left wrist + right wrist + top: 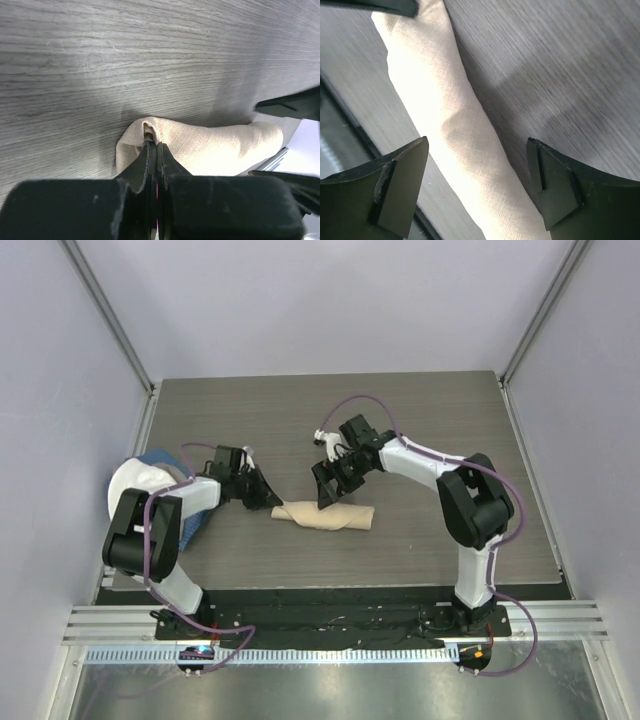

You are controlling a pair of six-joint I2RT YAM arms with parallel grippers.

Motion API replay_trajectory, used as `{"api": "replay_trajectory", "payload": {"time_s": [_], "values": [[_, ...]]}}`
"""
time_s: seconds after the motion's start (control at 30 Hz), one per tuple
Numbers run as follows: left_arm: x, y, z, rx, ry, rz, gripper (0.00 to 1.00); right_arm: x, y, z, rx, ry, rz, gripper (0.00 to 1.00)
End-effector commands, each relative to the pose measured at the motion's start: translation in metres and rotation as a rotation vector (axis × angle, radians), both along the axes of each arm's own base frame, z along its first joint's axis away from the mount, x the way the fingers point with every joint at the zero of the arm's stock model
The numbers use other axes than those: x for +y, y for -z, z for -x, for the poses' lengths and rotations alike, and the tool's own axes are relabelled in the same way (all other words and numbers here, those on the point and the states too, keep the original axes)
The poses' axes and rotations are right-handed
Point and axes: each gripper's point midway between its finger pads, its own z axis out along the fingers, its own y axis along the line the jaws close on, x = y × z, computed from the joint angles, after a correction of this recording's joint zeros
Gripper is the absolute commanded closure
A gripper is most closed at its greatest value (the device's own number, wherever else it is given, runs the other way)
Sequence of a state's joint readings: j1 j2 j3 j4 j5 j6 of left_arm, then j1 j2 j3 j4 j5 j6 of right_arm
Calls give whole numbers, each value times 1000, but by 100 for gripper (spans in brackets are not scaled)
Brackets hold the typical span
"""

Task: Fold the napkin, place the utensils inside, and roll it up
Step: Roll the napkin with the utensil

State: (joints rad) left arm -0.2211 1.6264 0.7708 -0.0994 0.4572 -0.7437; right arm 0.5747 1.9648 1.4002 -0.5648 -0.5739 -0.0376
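The wood-grain surface (430,420) carries one task thing in plain sight: the napkin (325,517), already wound into a tight beige roll lying crosswise near the middle, between the two arms. The utensils do not show in any view. Going by the roll's bulk they are probably wrapped inside, but that is a guess.

The right claw (477,145) hangs over the roll with its jaws wide apart, one on each side of the cloth and neither touching it. The left claw (152,145) has its jaws pressed together, tips against the roll's left end just below the small open mouth of the wrap. I cannot tell whether a thin fold is caught between them.

The step in hand looks like settling the finished roll and letting go. To do that well:
- Lift the right claw straight up, so that neither jaw drags the top layer and loosens the wrap.
- Use the left claw's tips only to steady the end. A sideways shove could push the contents out of the far end.
- If cloth is pinched at the left end, part the jaws before drawing back, otherwise the outer layer will peel open.
- Leave the loose edge underneath, so that the roll's own weight holds it closed.
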Motion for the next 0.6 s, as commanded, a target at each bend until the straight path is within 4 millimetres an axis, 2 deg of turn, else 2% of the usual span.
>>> {"api": "replay_trajectory", "payload": {"time_s": [0.0, 0.03, 0.13, 0.17, 0.23, 0.57], "values": [[1, 1, 1, 44, 34, -16, 100, 9, -26, -17, -367, -39, 62, 11], [1, 2, 1, 53, 35, -16, 100, 13, -37, -20, -435, -44, 48, 10], [0, 4, 0, 66, 44, -11, 100, 14, -31, -11, -555, -82, 108, 9], [0, 4, -1, 68, 45, -10, 100, 15, -38, -11, -609, -99, 112, 8], [-1, 2, -2, 66, 47, -9, 100, 20, -36, -5, -652, -127, 127, 6], [-1, 0, -7, 67, 60, -18, 100, 24, -14, -2, -662, -214, 182, 6]]}}
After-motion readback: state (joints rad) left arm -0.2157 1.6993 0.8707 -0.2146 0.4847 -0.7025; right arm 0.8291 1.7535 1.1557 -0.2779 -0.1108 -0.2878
